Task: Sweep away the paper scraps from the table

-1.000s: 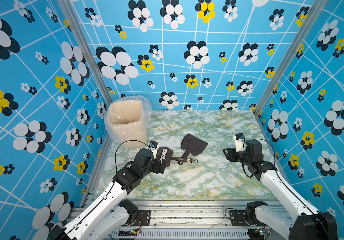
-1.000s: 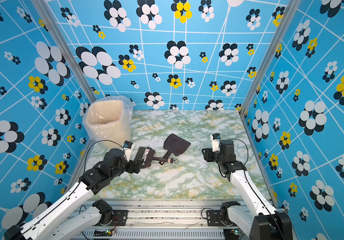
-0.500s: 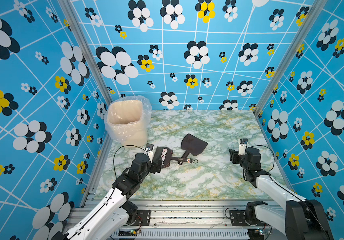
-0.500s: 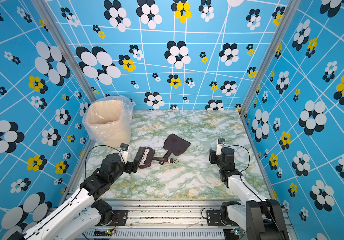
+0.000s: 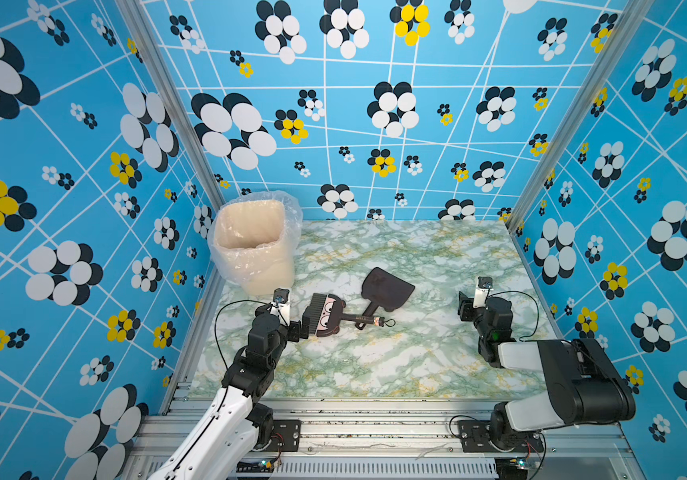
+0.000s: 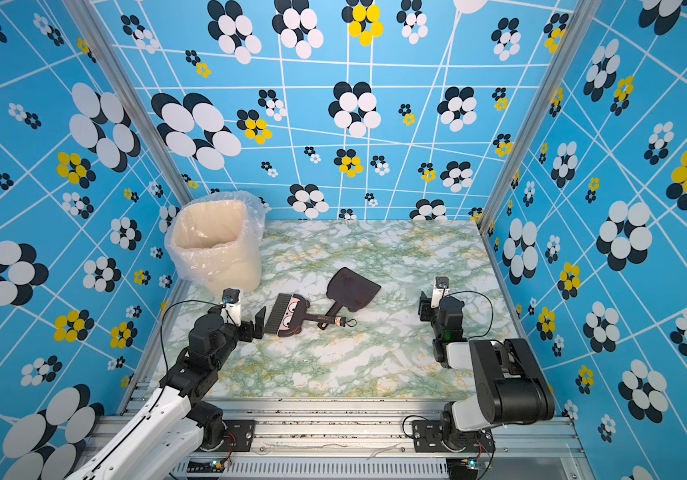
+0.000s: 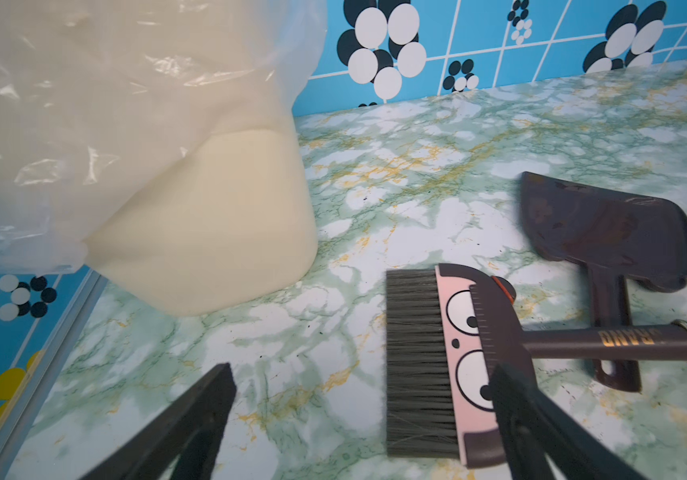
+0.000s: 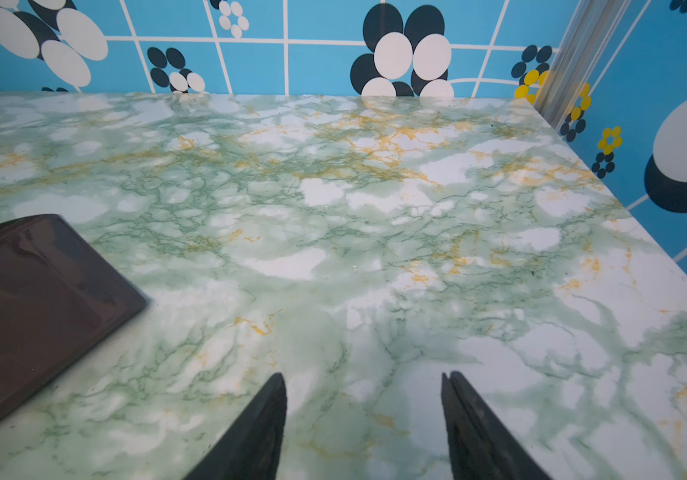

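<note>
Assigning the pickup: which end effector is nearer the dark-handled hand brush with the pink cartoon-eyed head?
Left. The left end effector is open beside the bristles of the brush; the right end effector is well off, beyond the dark brown plastic dustpan.

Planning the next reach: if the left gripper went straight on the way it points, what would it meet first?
Likely the brush, its bristles just ahead of the open left gripper; depth is uncertain.

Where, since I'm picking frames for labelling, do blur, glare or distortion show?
Left wrist view: dustpan smeared, bin liner washed out. Right wrist view: sheen on the dustpan; the far edge of the table mirrors the wall. Both top views: sharp, evenly lit, frame posts splayed outward.
</note>
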Robot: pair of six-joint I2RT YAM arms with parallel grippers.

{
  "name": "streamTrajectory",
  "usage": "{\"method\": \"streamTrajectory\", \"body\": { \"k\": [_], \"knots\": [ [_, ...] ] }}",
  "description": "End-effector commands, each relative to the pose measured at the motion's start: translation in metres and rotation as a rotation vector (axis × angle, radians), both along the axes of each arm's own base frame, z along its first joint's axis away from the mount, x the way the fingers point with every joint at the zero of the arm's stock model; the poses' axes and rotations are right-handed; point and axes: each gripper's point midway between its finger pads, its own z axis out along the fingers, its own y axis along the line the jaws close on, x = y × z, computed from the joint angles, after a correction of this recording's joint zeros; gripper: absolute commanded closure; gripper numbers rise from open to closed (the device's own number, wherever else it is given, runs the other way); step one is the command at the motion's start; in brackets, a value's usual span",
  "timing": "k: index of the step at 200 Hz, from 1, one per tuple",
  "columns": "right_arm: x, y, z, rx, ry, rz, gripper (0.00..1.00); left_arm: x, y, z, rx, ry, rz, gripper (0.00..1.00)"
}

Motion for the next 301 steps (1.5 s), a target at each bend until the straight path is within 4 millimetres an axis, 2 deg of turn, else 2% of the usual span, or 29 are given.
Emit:
{"method": "streamTrajectory", "body": {
  "k": [1,28,62,94,203,221,250,283,301],
  "knots": [
    [0.004,-0.001,0.017,0.002,-0.1,0.002,0.37,0.009,0.006,0.006,-0.018,-0.077,0.0,0.01],
    [0.006,-0.002,0.017,-0.002,-0.097,-0.002,0.36,0.018,0.022,-0.009,-0.021,-0.07,0.043,0.01],
    [0.007,-0.002,0.016,-0.003,-0.089,-0.004,0.35,0.028,0.031,-0.023,-0.035,-0.068,0.054,0.01],
    [0.007,-0.003,0.015,-0.004,-0.087,-0.01,0.28,0.036,0.035,-0.034,-0.032,-0.067,0.063,0.01],
    [0.007,-0.004,0.015,-0.004,-0.085,-0.015,0.23,0.079,0.021,-0.038,-0.022,-0.065,-0.029,0.01],
    [0.007,-0.004,0.015,-0.003,-0.085,-0.015,0.23,0.084,0.024,-0.042,-0.034,-0.074,-0.019,0.01],
    [0.008,-0.004,0.016,-0.003,-0.086,-0.018,0.22,0.092,0.028,-0.065,-0.048,-0.07,-0.001,0.01],
    [0.009,-0.006,0.015,-0.003,-0.076,-0.029,0.19,0.102,0.033,-0.068,-0.056,-0.02,0.022,0.01],
    [0.011,-0.009,0.014,-0.002,-0.065,-0.048,0.14,0.107,0.044,-0.071,-0.076,0.009,0.074,0.01]
  ]
}}
